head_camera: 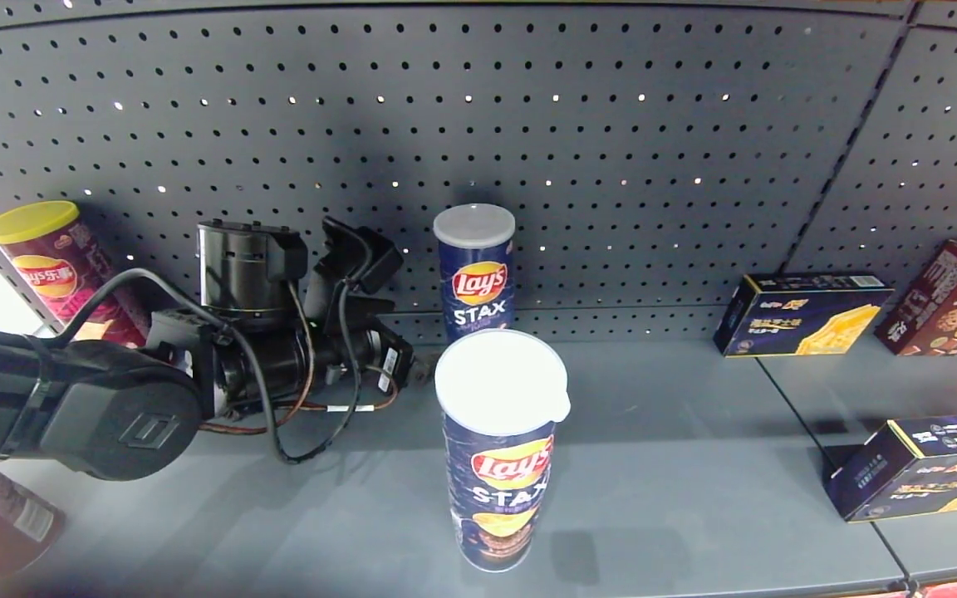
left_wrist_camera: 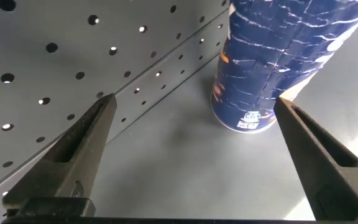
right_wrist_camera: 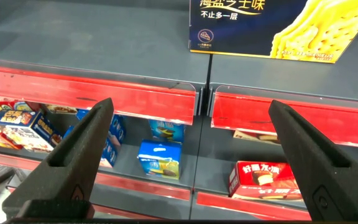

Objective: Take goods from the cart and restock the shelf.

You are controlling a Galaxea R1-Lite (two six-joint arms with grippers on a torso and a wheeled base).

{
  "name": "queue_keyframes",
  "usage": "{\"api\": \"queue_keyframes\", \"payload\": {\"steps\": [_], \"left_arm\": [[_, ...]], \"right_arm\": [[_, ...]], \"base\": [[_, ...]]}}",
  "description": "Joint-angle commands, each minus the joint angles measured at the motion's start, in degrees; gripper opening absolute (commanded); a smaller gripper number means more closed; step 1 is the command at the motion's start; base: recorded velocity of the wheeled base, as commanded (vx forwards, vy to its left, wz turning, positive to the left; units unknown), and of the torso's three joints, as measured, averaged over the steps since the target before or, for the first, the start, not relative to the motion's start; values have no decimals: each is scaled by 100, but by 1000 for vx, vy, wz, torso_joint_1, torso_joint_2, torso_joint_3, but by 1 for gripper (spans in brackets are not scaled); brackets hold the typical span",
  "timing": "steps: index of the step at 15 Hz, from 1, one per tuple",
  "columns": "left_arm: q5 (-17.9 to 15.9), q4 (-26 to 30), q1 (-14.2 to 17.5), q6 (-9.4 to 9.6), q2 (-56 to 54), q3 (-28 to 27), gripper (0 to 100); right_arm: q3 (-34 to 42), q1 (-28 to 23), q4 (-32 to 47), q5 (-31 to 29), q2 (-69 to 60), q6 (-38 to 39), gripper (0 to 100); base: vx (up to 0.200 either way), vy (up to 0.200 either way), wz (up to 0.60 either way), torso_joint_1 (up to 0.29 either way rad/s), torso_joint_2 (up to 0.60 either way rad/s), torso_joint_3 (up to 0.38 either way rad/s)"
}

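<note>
Can of chips [left_wrist_camera: 260, 68] stands on the shelf [left_wrist_camera: 185, 168] by the pegboard [left_wrist_camera: 73, 56], just beyond the tips of the left claw [left_wrist_camera: 194, 102], which gapes wide and touches nothing, can's top cut off

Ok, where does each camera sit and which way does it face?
Head: on the robot's head, looking down at shelf board and pegboard; left arm at left.
Left wrist: on left arm, facing the rear blue can by the pegboard, between the open left claw.
Right wrist: on right arm, facing red shelf rails and lower boxes, past the open right claw.
Shared: head and left wrist show that can.
</note>
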Motion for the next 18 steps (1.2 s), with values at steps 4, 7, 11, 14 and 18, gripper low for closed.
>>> {"api": "queue_keyframes", "payload": {"steps": [4, 7, 11, 14, 18], "left_arm": [[9, -33, -1, 10, -140, 58, 100], [-8, -42, -19, 71, -729, 506, 100], [-52, -33, -62, 63, -2091, 2000, 100], [-26, -7, -62, 36, -3453, 3195, 100], [141, 20, 175, -43, -5326, 4619, 100]], "right_arm": [[1, 5, -1, 1, 9, -4, 100], [1, 5, -1, 1, 9, -4, 100], [1, 5, -1, 1, 9, -4, 100], [1, 5, -1, 1, 9, -4, 100], [1, 5, -1, 1, 9, 5, 100]], "base": [[0, 0, 0, 0, 0, 0], [0, 0, 0, 0, 0, 0], [0, 0, 0, 0, 0, 0], [0, 0, 0, 0, 0, 0], [0, 0, 0, 0, 0, 0]]}}
